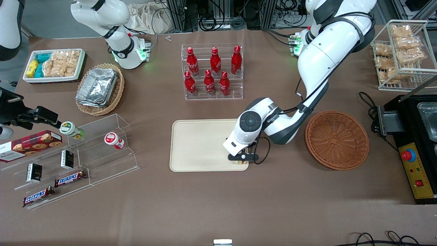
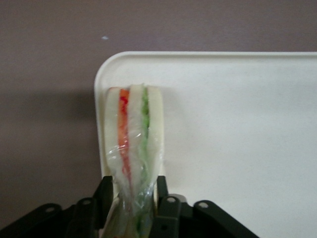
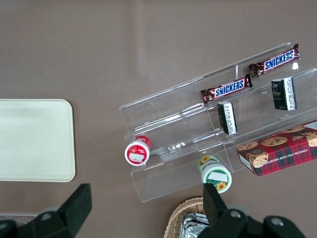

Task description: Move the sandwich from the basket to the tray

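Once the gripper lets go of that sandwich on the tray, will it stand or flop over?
Probably stays up: the sandwich stands on edge near the tray corner. Its plastic wrap looks slick and pinches inward between the fingers of the gripper, so it is likely soft and light.

The plastic-wrapped sandwich, pale bread with orange-red and green layers, stands on edge at a corner of the cream tray, pinched in the tool. The reddish-brown wicker basket sits beside the tray, toward the working arm's end of the bench.

Brown table, tray, basket, bottle rack, pincer over tray
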You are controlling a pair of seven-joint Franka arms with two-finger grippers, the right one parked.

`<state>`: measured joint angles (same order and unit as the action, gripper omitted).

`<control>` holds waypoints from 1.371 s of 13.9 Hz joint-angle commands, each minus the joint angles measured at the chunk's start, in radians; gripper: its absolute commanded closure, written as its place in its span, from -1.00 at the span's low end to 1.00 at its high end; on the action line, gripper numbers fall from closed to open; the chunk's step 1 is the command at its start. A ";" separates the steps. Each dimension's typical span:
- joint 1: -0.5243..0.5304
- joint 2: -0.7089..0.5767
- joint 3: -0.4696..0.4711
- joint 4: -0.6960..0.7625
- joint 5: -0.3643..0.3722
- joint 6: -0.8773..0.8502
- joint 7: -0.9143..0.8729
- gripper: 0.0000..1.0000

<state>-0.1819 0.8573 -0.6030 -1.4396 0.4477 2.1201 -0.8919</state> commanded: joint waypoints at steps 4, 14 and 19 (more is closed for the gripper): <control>0.004 -0.202 0.008 0.005 -0.057 -0.412 -0.148 -1.00; 0.246 -0.340 0.009 -0.013 -0.100 -0.592 0.039 -1.00; 0.354 -0.417 0.044 -0.010 -0.126 -0.594 0.295 -1.00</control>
<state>0.1739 0.5009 -0.5852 -1.4214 0.3478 1.5360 -0.6776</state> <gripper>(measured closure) 0.000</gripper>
